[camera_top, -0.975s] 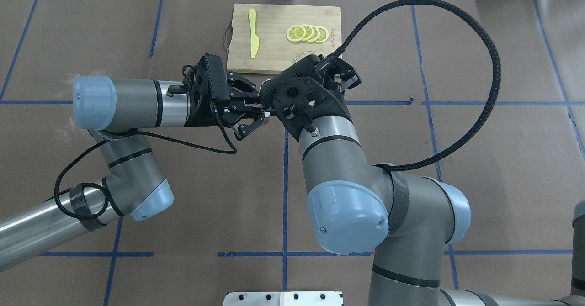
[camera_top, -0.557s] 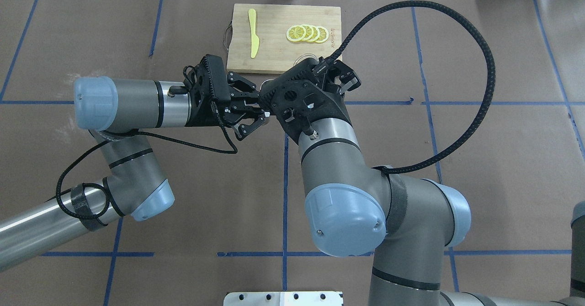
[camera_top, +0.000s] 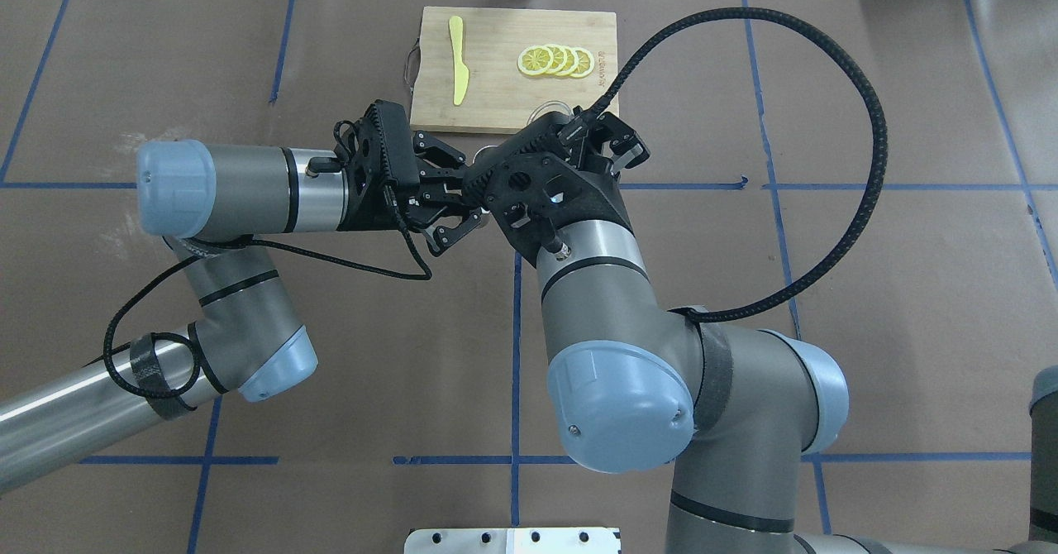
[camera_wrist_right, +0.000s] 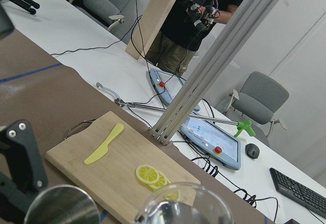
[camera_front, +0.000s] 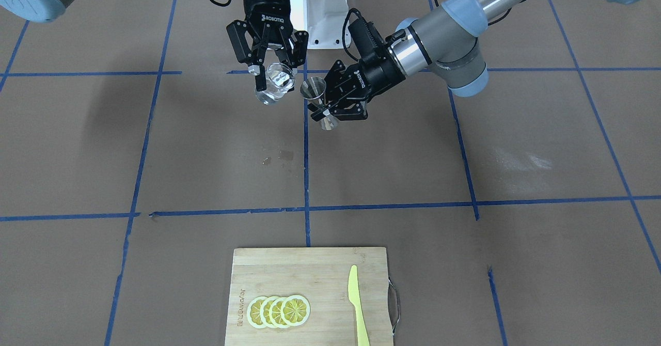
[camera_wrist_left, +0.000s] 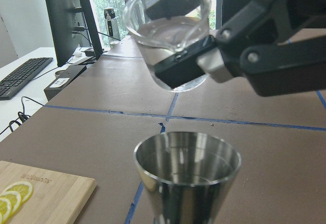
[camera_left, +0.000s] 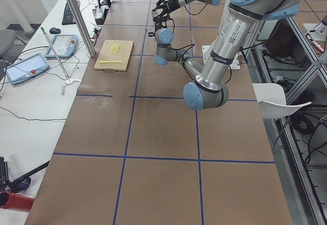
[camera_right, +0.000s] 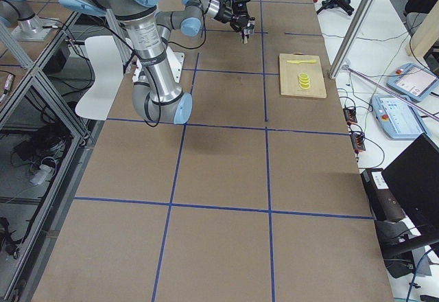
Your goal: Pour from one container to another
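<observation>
In the front-facing view both arms meet in the upper middle of the frame, above the brown table point(camera_front: 465, 144) with its blue tape lines. The right gripper point(camera_front: 275, 77) comes down from the top edge and its two fingers pinch the glass cup point(camera_front: 276, 83) from both sides. The cup is tilted, its mouth turned up and toward the right of the frame, and clear liquid lies in it. Just to the right of it, with a small gap between them, the left gripper point(camera_front: 324, 109) reaches in from the upper right and is pressed on the narrow waist of the jigger point(camera_front: 314, 89), which leans a little. Both vessels are held in the air over the table. In the left wrist view the jigger point(camera_wrist_left: 187, 178) fills the lower middle, its open mouth up, and the glass cup point(camera_wrist_left: 168, 30) hangs higher in the frame, apart from it, with a black finger pad point(camera_wrist_left: 183, 66) against its wall (whether any liquid is already inside the jigger I cannot tell). In the overhead view the right wrist covers the cup almost fully. The wooden cutting board point(camera_front: 310, 273) lies at the bottom middle of the front-facing view, well apart from the grippers, with lemon slices point(camera_front: 279, 311) on its left part and a yellow knife point(camera_front: 357, 304) on its right part.
</observation>
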`<move>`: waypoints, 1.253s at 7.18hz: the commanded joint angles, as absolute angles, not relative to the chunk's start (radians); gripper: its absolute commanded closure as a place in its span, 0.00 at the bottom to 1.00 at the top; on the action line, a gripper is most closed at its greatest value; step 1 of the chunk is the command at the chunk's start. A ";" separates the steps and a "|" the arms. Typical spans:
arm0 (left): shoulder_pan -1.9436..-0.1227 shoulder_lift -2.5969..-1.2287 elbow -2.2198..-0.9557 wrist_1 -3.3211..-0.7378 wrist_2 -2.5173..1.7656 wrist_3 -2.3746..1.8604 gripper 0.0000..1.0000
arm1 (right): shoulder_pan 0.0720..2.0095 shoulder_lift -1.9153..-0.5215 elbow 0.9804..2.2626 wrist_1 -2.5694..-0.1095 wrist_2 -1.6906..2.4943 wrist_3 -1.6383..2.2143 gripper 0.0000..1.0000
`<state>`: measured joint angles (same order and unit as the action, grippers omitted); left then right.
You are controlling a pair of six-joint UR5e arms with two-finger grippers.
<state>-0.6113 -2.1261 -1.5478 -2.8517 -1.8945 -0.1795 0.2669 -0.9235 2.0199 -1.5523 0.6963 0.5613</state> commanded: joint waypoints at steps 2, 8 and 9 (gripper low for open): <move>-0.611 -2.126 -1.548 -2.852 -1.896 -0.179 1.00 | 0.239 -0.913 2.019 -1.552 0.661 0.538 1.00; -0.601 -2.123 -1.549 -2.853 -1.896 -0.179 1.00 | 0.229 -0.913 2.014 -1.554 0.632 0.489 1.00; -0.601 -2.123 -1.549 -2.853 -1.896 -0.179 1.00 | 0.227 -0.913 2.013 -1.554 0.632 0.489 1.00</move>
